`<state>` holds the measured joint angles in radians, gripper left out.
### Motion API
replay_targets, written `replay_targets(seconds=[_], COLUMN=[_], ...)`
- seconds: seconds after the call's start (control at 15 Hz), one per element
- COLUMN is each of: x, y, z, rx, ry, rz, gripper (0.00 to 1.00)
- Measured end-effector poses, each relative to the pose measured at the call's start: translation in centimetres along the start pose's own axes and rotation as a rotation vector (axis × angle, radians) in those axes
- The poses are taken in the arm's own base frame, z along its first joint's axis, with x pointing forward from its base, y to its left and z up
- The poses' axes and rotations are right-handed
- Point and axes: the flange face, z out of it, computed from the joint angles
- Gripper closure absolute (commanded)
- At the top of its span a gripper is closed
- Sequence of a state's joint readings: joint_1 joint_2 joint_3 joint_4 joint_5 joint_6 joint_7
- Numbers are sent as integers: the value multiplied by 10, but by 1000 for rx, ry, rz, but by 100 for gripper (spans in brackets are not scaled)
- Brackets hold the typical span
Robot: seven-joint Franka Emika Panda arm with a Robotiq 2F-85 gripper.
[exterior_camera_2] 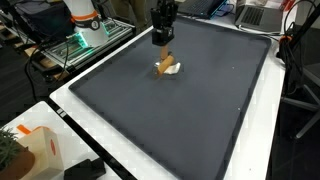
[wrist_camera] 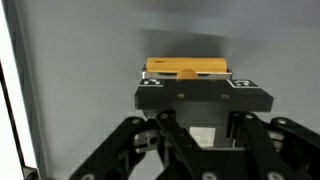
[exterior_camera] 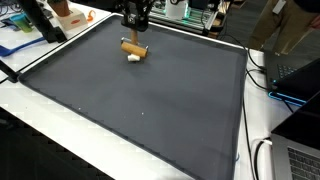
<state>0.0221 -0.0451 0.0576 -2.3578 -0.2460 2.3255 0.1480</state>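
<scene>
Dark mat [exterior_camera: 150, 110] covers the table [exterior_camera: 50, 118]; upper centre, the arm [exterior_camera_2: 163, 12] points straight down, gripper [exterior_camera: 135, 33] holding a wooden tool; its opening cannot be told.

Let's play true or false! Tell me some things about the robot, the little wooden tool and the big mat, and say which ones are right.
1. The mat is dark grey. True.
2. The wooden tool is blue. False: it is orange-brown.
3. A small white piece sits right beside the wooden tool. True.
4. The gripper hangs over the bare middle of the mat, far from the tool. False: it holds the tool, near the mat's far edge.
</scene>
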Motion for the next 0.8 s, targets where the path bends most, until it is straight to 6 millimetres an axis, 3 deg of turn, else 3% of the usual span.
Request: replay_targets(seconds=[0.47, 0.6, 0.8], x=[-7, -10, -29], y=[19, 45, 95], z=[11, 5, -26], rx=[33, 72, 163], ry=[-98, -84, -13], rz=[-4, -16, -53], gripper=[78, 78, 78])
